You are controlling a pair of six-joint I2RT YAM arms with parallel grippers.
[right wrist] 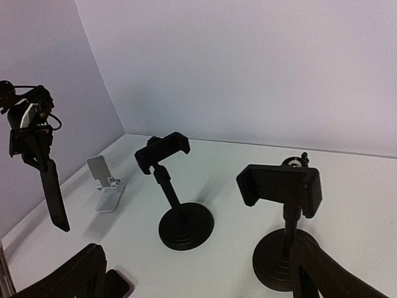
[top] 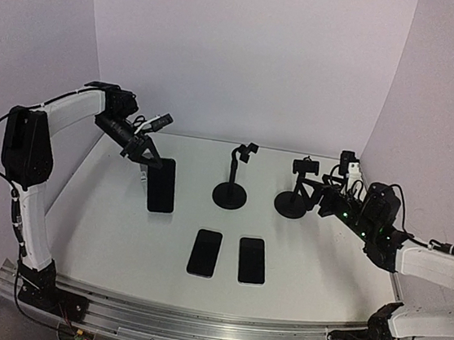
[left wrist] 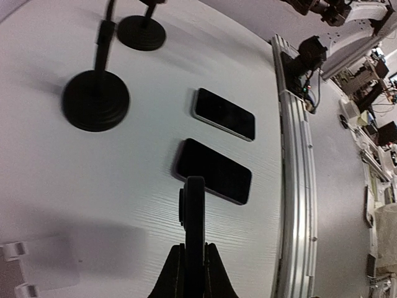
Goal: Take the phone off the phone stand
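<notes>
Well, from the top camera the left gripper [top: 147,161] is clamped on the upper end of the phone [top: 161,185], which hangs upright with a slight tilt over the far left part of the table [top: 106,222]. To the right of it stand 2 black stands [top: 230,195] [top: 293,204] side by side, and 2 other phones [top: 204,252] [top: 252,260] lie flat nearer the arms. The right gripper [top: 320,199] sits well above the table, just beside the right-hand black stand; I cannot tell whether it touches it.

From the left wrist camera the held phone shows edge-on, pinched between both fingers. The white phone stand [left wrist: 37,267] is at the lower left corner of this view, apart from the phone and with nothing resting on it. Both flat phones lie screen up beyond the held one, near the table's edge rail.

From the right wrist camera the right gripper's fingers are spread wide with nothing between them. Both black stands rise in front with vacant clamps. Far to the left, the phone hangs from the left gripper, clear of the white phone stand, which sits on the table just to its right.
</notes>
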